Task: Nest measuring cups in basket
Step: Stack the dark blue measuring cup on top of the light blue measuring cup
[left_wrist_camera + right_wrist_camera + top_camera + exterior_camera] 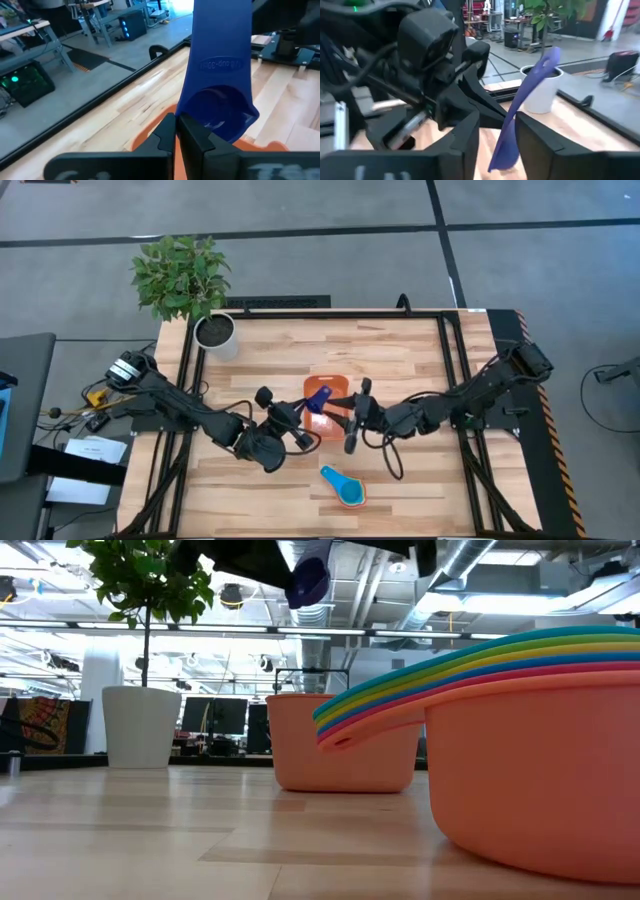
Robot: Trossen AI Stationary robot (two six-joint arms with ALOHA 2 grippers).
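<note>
A dark blue measuring cup [318, 392] [308, 580] hangs in the air over the orange basket [335, 380] [345, 750], between both grippers. My left gripper [308, 408] [175, 131] is shut at the cup's bowl [220, 112]. My right gripper [338, 402] [497, 145] is open, one finger on either side of the cup's handle [530, 90]. I cannot tell whether those fingers touch it. The other cups sit nested in one stack [345, 488] [540, 770] on the table near its near edge, the orange one outermost and light blue on top. My left gripper pinches the dark blue cup at the edge of its bowl [186, 112], between its two fingers. The fingertips themselves cover the exact spot. The cup is lifted clear above the basket, and its flat handle [220, 45] slants up and away from the fingers.
A white plant pot [216, 332] [140, 725] with a green plant stands at the table's far left corner. A black metal frame [330, 313] runs along the table's far edge and sides. Bare wood lies to the left and right of the basket.
</note>
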